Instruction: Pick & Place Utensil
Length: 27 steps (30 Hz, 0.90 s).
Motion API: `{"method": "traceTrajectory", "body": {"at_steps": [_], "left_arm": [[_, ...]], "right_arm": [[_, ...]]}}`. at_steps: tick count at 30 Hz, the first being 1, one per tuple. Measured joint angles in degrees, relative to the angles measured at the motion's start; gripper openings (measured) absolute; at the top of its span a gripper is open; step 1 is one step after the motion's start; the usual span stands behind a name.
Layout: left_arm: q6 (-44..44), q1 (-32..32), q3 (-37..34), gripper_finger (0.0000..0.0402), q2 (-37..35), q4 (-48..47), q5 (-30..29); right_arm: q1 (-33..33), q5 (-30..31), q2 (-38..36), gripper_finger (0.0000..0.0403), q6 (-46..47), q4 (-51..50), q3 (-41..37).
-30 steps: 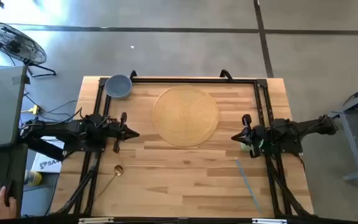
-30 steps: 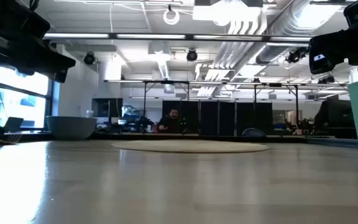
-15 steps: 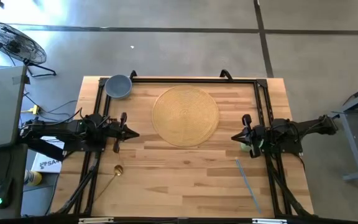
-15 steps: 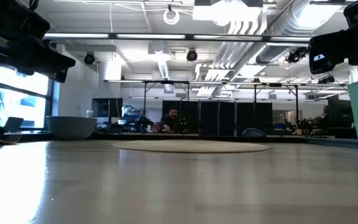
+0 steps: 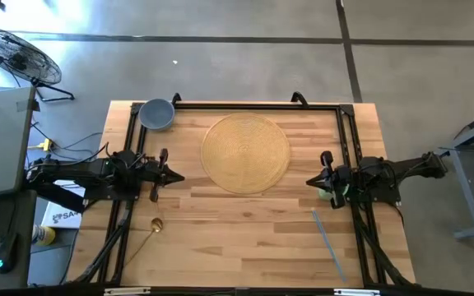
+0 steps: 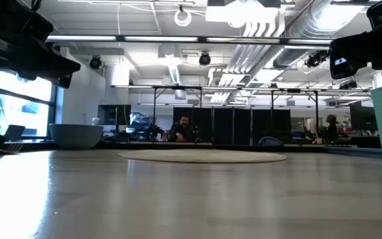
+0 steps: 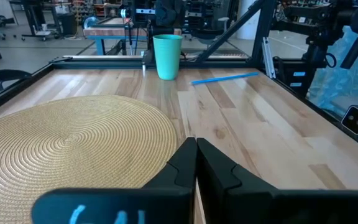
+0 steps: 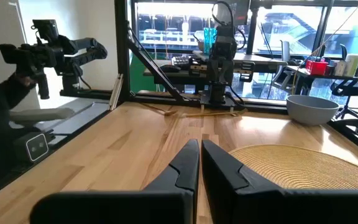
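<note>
A gold spoon (image 5: 151, 229) lies flat on the table near its left near corner. A thin blue utensil (image 5: 327, 239) lies flat near the right near corner; it also shows in the left wrist view (image 7: 224, 78). My left gripper (image 5: 177, 176) hovers shut and empty at the table's left side, above and beyond the spoon. My right gripper (image 5: 310, 181) hovers shut and empty at the right side, beyond the blue utensil. Their shut fingers show in the left wrist view (image 7: 196, 152) and the right wrist view (image 8: 200, 153).
A round woven placemat (image 5: 245, 152) lies at the table's middle far side. A grey-blue bowl (image 5: 156, 113) stands at the far left corner. A teal cup (image 7: 167, 56) stands at the right edge, under my right arm. A black frame (image 5: 237, 105) rims the table.
Neither arm nor any thing on the table has moved. A person's hand that showed beyond the table's left side a second ago is out of view now.
</note>
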Motion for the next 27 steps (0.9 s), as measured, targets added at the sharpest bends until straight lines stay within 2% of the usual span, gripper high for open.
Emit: {"method": "traceTrajectory", "body": {"at_steps": [9,19,21,25,27], "left_arm": [[0.0,0.0,0.0,0.0001,0.0,1.0,-0.2],[-0.8,0.0,0.0,0.0001,0.4,16.4,1.6],[1.0,0.0,0.0,0.0001,0.6,18.7,-2.2],[-2.8,0.1,0.1,0.0001,2.8,22.2,-21.2],[-3.3,0.0,0.0,0.0001,4.6,22.4,-25.4]], "right_arm": [[0.0,0.0,0.0,0.0012,0.0,0.0,0.0],[0.0,0.0,0.0,0.0012,0.0,0.0,0.0],[0.0,0.0,0.0,0.0012,0.0,0.0,0.0],[0.0,0.0,0.0,0.0012,0.0,0.0,0.0],[0.0,0.0,0.0,0.0012,0.0,0.0,0.0]]}}
